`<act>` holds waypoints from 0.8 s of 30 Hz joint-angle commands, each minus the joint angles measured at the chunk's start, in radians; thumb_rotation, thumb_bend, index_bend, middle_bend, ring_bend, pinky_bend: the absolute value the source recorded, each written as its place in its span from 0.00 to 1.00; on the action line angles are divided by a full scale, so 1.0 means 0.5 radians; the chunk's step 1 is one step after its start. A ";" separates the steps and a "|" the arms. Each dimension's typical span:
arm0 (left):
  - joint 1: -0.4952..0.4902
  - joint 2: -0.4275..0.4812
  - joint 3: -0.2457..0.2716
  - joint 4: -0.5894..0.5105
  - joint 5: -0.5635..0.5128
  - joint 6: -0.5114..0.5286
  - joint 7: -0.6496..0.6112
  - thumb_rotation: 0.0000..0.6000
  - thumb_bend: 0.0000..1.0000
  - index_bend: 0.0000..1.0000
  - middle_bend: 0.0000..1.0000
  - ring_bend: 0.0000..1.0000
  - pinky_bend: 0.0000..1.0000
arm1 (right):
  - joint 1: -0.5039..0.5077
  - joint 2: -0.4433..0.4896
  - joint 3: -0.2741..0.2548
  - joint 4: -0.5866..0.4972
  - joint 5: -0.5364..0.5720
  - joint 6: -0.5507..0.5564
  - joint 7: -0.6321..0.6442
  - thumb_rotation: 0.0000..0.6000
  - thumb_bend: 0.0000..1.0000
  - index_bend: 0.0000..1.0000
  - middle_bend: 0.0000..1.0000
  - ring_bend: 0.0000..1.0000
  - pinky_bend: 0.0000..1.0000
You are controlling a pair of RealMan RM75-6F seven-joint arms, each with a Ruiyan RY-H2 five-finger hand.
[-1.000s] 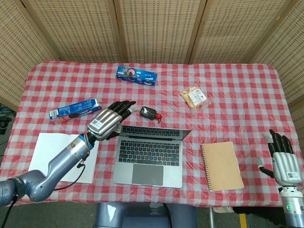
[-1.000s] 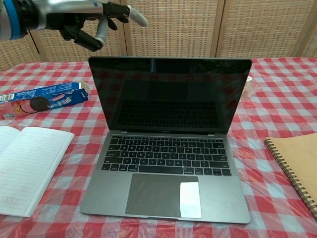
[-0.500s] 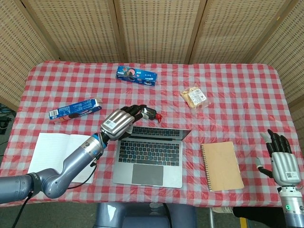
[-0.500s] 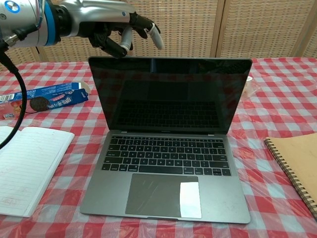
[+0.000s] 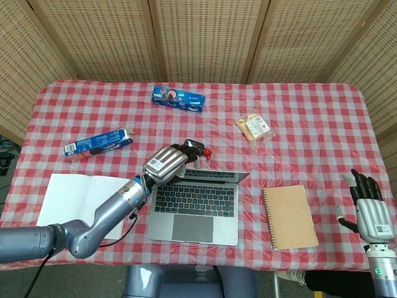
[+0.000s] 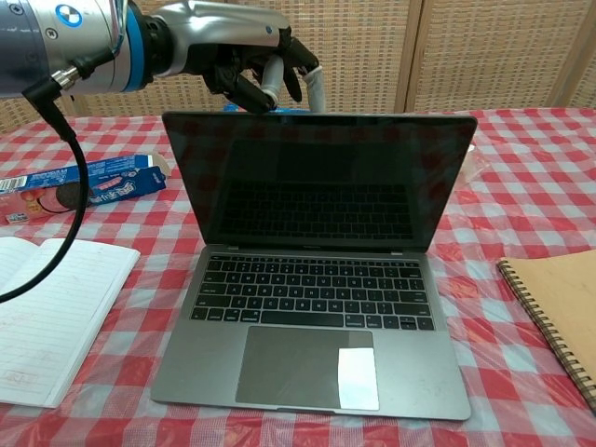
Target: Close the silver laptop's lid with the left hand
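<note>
The silver laptop [image 5: 195, 202] sits open near the front middle of the checked tablecloth [image 5: 310, 118], screen dark and lid upright in the chest view, keyboard facing the robot. Over its top edge, the left hand [image 5: 166, 162] reaches in from the left, fingers curled down behind the upper left part of the lid; in the chest view the fingertips [image 6: 315, 86] hang right at the rim, and whether they actually touch it cannot be told. Nothing is grasped in that hand, its fingers are bent but apart. Just behind the hand, a small dark thing with a red tip [image 5: 197, 148] peeks out on the cloth. Left of the laptop lies an open white notebook [image 5: 77, 195], and further back on that side a blue cookie box [image 5: 98, 143] lies flat. Another blue cookie packet [image 5: 178, 98] rests near the far edge, well apart from the laptop. To the right, a tan spiral notebook [image 5: 288, 216] lies just beside the laptop's base, and a clear bag of snacks [image 5: 255, 128] sits further back. Down at the front right corner, above the table, the right hand [image 5: 370, 205] is held level with its fingers spread and nothing in it, well apart from everything.
</note>
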 commanded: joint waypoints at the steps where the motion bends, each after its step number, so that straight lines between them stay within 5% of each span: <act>1: 0.000 0.009 0.021 -0.030 -0.002 0.002 -0.023 1.00 1.00 0.44 0.26 0.25 0.30 | -0.001 0.001 -0.001 0.002 0.000 0.000 0.004 1.00 0.59 0.00 0.00 0.00 0.00; 24: 0.050 0.047 0.197 -0.234 0.120 0.011 -0.117 1.00 1.00 0.47 0.29 0.27 0.31 | -0.014 0.022 -0.007 -0.046 -0.021 0.035 -0.005 1.00 0.59 0.00 0.00 0.00 0.00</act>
